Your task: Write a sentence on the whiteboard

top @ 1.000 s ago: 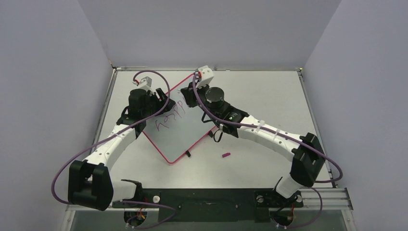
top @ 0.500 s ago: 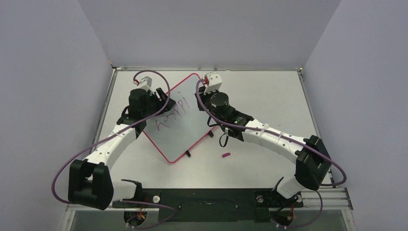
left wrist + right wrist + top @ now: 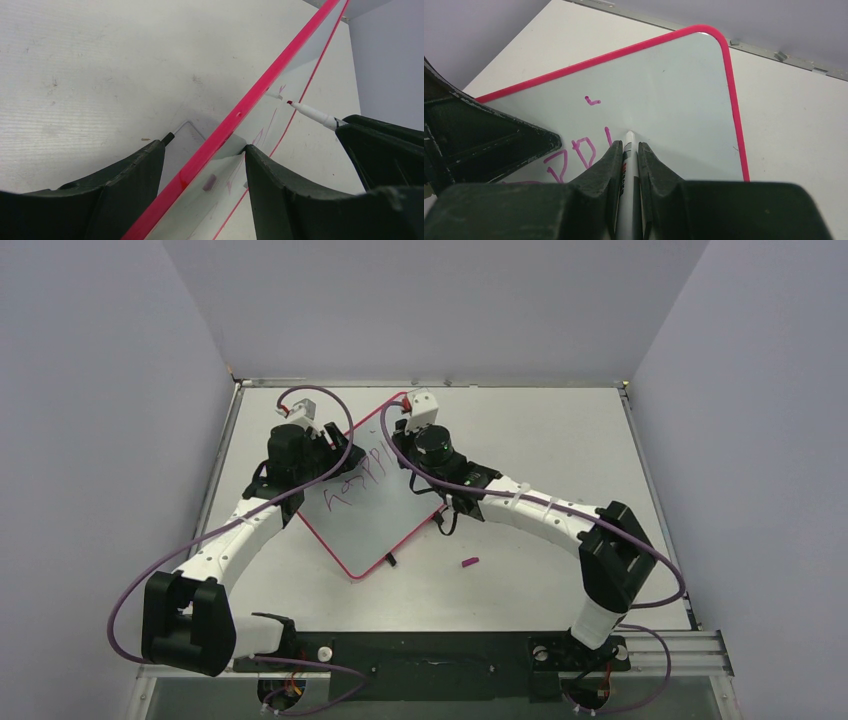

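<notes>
The whiteboard (image 3: 385, 520) stands cornerwise at a slant on the table, its red-pink frame (image 3: 270, 75) running between the jaws of my left gripper (image 3: 322, 440) (image 3: 205, 145). Those jaws are open and straddle the board's upper-left edge, one finger (image 3: 280, 190) on the board's face and the other on the table side. My right gripper (image 3: 400, 445) (image 3: 628, 145) is shut on a white marker (image 3: 629, 165) (image 3: 312, 112). Its tip is close over the board (image 3: 674, 85), but I cannot tell whether it touches. The sentence (image 3: 352, 485) (image 3: 574, 155) is a few purple-magenta letters, with a small separate mark (image 3: 592, 101) beyond.
A small purple marker cap (image 3: 469, 562) lies on the table right of the board's near corner. Black clips (image 3: 391, 560) stick out from the board's lower-right edge. A wire leg with a black tip (image 3: 167, 137) shows beside my left finger. Grey walls enclose the table.
My right gripper swung right off the letters, then came back left over the board's upper part. One more stroke stands after the letters. The left arm has not moved.
</notes>
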`<move>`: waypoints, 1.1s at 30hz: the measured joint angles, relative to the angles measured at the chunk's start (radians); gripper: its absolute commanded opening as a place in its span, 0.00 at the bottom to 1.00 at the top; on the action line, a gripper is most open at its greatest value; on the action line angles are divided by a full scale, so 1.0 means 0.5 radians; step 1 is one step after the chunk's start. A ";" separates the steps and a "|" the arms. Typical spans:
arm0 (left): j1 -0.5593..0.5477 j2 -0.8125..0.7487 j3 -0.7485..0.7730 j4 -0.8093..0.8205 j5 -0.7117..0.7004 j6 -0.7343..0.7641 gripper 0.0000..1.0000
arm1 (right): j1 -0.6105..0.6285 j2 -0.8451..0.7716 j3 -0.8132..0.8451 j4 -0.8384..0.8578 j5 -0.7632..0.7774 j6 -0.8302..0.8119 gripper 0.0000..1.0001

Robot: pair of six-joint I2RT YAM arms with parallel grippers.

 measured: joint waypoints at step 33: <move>0.002 -0.008 -0.002 -0.035 -0.078 -0.044 0.46 | 0.010 0.014 -0.185 0.124 -0.031 0.068 0.00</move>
